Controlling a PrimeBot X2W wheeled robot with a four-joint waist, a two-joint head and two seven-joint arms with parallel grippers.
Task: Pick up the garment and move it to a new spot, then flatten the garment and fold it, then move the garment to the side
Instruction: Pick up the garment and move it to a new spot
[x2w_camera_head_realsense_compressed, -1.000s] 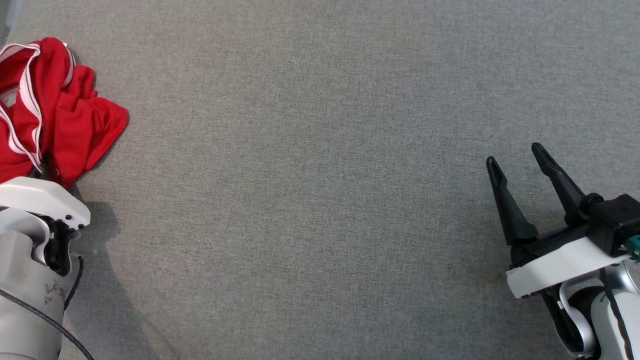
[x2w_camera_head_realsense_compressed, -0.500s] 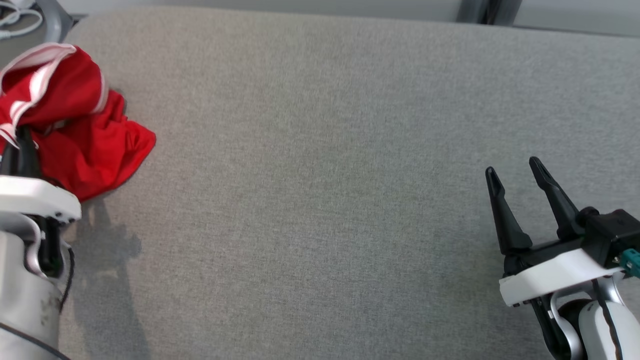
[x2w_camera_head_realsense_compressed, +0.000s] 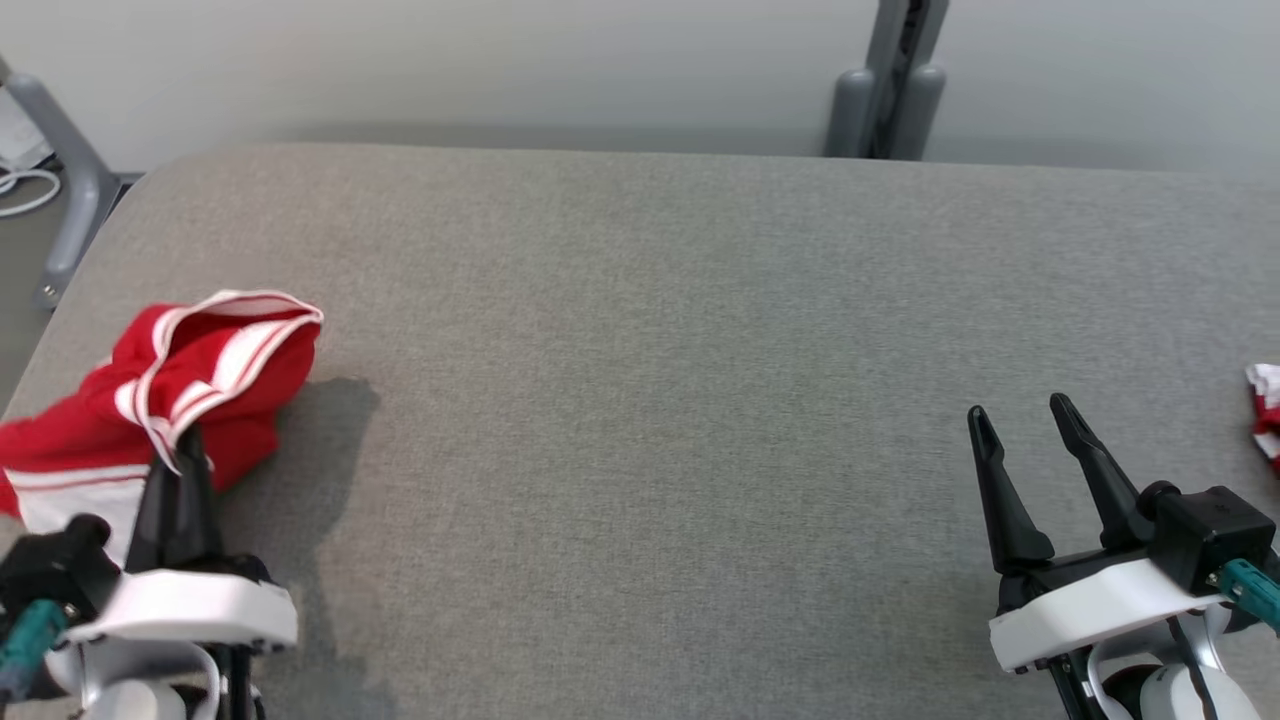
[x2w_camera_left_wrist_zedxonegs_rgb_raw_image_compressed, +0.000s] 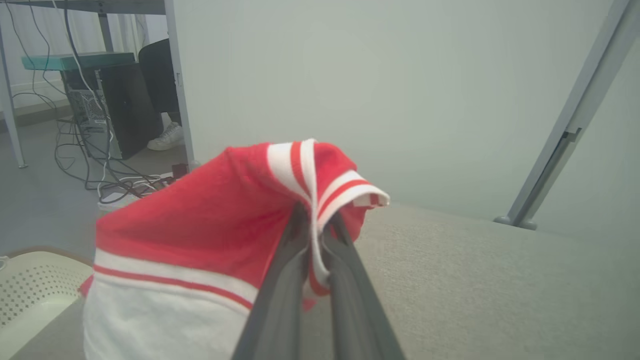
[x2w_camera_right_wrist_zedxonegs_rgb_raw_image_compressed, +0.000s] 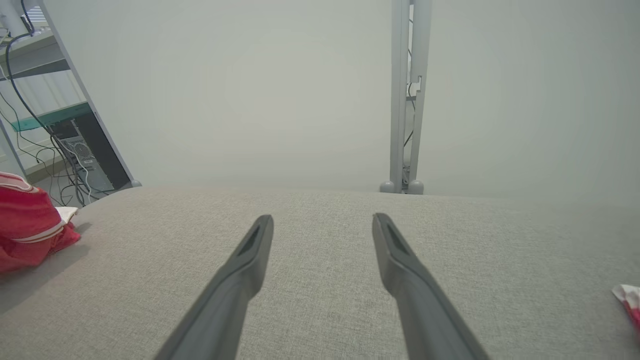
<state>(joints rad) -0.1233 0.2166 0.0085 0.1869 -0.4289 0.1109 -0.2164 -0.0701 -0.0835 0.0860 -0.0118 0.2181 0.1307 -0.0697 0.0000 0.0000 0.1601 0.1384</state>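
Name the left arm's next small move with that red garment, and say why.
Probably lift and carry the red garment rightward toward the middle of the grey table. The left gripper is shut on its striped trim, the cloth is bunched near the table's left edge, and bare surface lies to its right. The right gripper is open, apart from it.

pale wall (x2w_camera_head_realsense_compressed: 500, 70), grey metal post (x2w_camera_head_realsense_compressed: 884, 50)

Cut off / hidden
Head view: garment (x2w_camera_head_realsense_compressed: 70, 435) runs off L edge, red-white cloth (x2w_camera_head_realsense_compressed: 1266, 405) clipped at R edge. Tips of left gripper (x2w_camera_head_realsense_compressed: 186, 455) buried in garment fold; grip pt unclear.
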